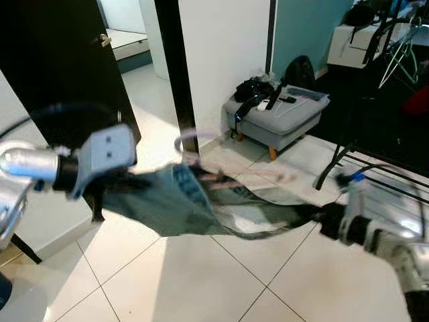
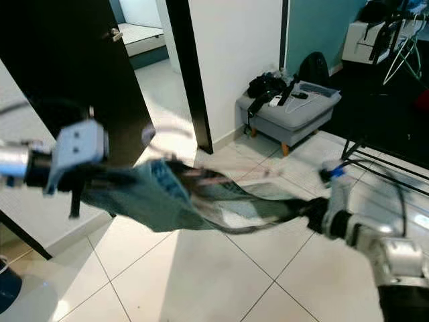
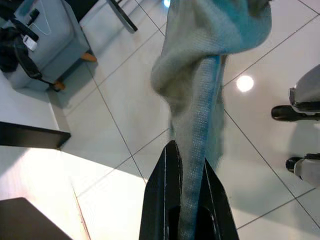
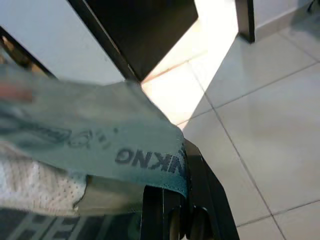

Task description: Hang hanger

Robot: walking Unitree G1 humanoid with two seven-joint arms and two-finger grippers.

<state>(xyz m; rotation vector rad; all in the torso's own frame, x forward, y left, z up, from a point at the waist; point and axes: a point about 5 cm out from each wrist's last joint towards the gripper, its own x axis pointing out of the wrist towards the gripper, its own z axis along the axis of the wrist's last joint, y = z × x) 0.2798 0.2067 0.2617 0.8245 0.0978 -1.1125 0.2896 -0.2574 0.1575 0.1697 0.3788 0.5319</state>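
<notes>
Right now the robot stands on pale tiles with a teal-grey garment (image 1: 181, 204) stretched between its two arms at chest height, sagging a little in the middle. The left gripper (image 3: 186, 200) has its black fingers (image 3: 162, 200) pinched on one end of the cloth, which runs straight out from the tips; in the head view that end sits at about nine o'clock. The right gripper (image 4: 172, 200) is clamped on the other end, over a band printed with lettering, at about four o'clock. A pale wire hanger (image 1: 201, 164) seems to be caught up in the fabric, its hook poking up near the centre, though motion blur makes the shape hard to be sure of. So the task's thing lies between the two grippers, carried with the cloth, neither finger pair visibly touching the wire itself. To do this step well, I'd judge both grips should hold even tension so the hanger does not slide out, and the hook should be kept upright and free of folds while the robot turns toward the dark clothes rack (image 1: 375, 134) at two o'clock. Further off, at one o'clock, a grey footstool (image 1: 278, 114) carries a black bag (image 1: 251, 90); a dark door (image 1: 67, 60) stands at eleven o'clock.
</notes>
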